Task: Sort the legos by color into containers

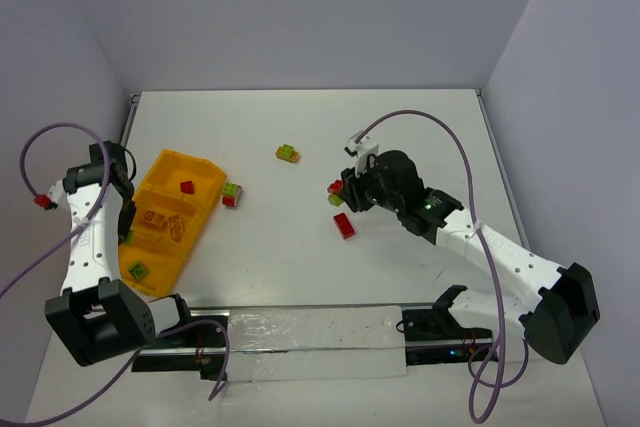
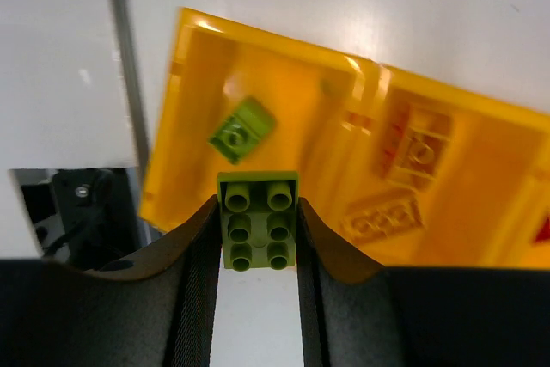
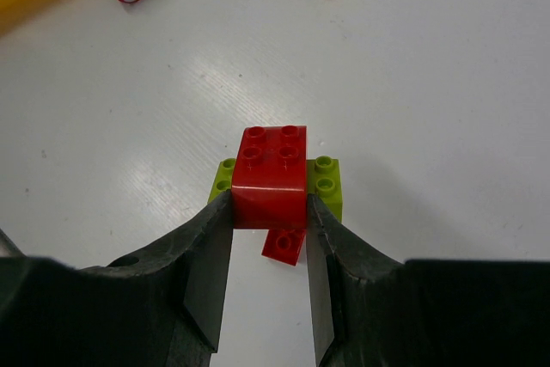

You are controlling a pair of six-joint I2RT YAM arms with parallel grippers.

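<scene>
My left pincer [image 2: 258, 209] grips a lime green plastic brick [image 2: 259, 228] over the orange-yellow plastic tray [image 2: 288, 79], matching another green brick [image 2: 242, 129] there, while my right pincer [image 3: 269, 205] clamps a red-on-lime plastic clump [image 3: 272, 174].

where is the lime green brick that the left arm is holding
In the left wrist view, the lime green brick sits clamped in the left gripper at the edge of the orange tray, beside the end compartment holding another green brick.
</scene>
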